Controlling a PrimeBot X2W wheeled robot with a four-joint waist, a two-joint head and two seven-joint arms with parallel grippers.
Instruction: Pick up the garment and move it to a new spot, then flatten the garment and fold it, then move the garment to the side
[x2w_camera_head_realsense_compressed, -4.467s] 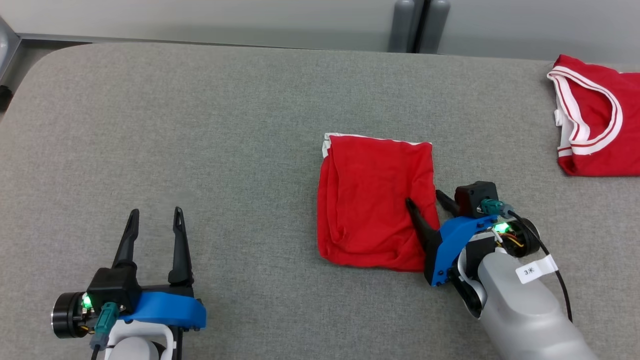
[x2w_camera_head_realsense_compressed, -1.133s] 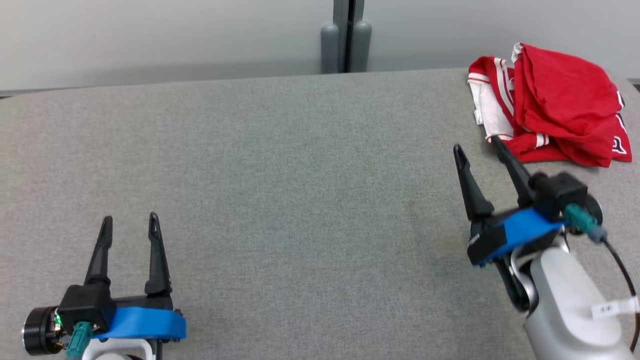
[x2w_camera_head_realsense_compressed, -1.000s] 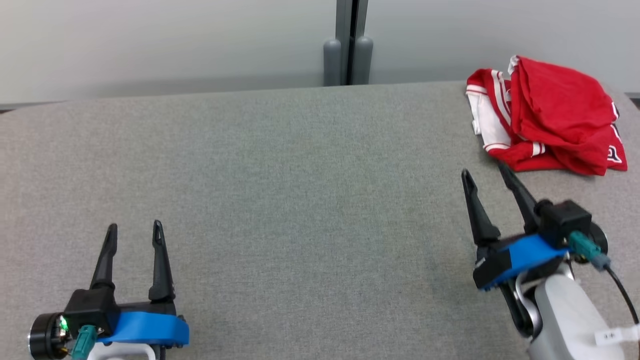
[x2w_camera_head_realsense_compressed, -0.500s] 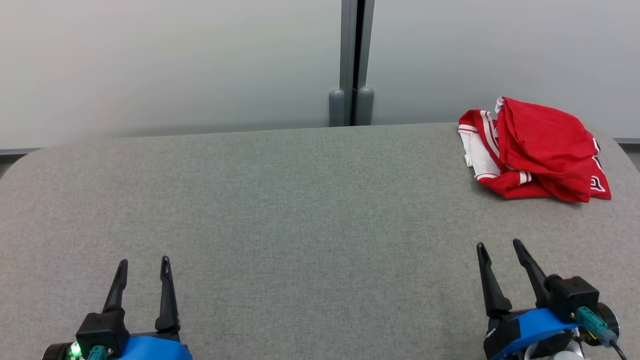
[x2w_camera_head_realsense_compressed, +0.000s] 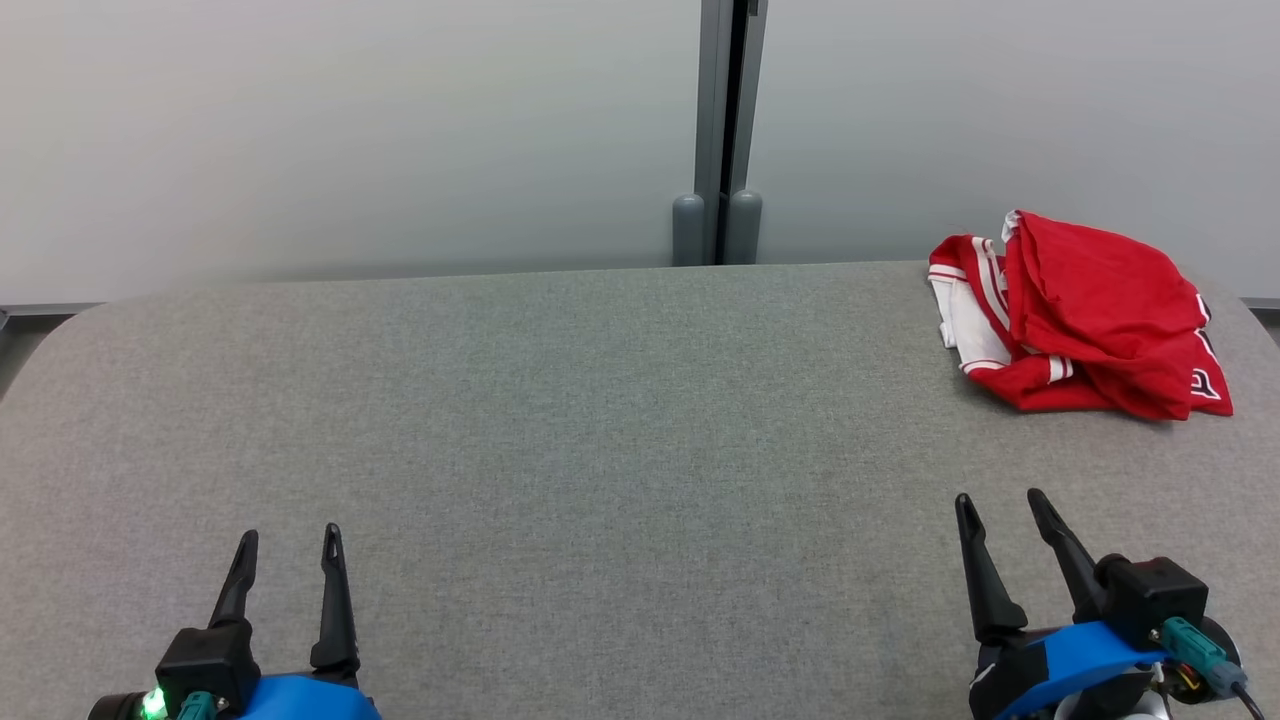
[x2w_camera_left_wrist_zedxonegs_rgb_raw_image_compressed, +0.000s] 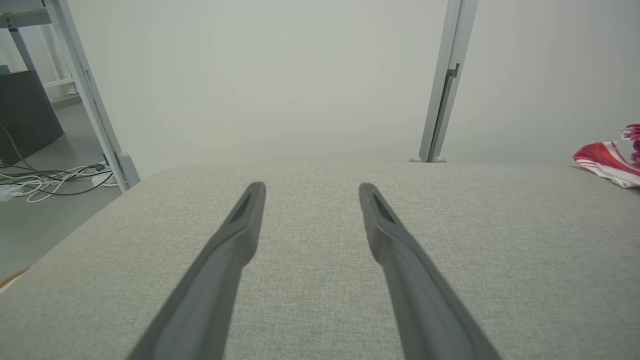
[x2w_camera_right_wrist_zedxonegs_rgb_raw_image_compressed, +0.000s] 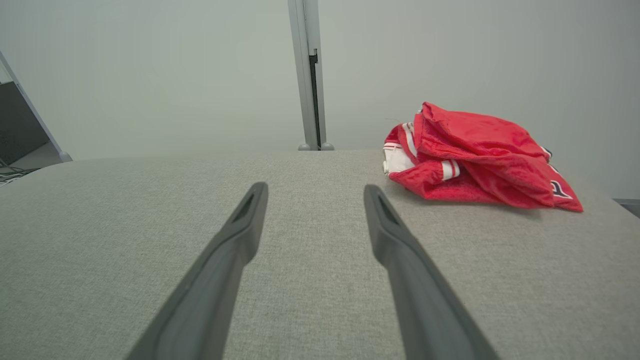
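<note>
On the far right corner of the table (x2w_camera_head_realsense_compressed: 560, 420), the red garment (x2w_camera_head_realsense_compressed: 1100, 290) lies loosely over a striped shirt (x2w_camera_head_realsense_compressed: 968, 325). The left gripper (x2w_camera_head_realsense_compressed: 290, 532) and right gripper (x2w_camera_head_realsense_compressed: 998, 496) stand spread and empty, well apart from it. I judge this soft pile may unfold or slip over the table edge beside it.

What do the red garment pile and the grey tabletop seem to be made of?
Red garment pile: soft matte knit, probably cotton or polyester jersey; it lies in limp folds, with white striped trim. Tabletop: matte grey fabric or felt-like covering, by its heathered weave.
</note>
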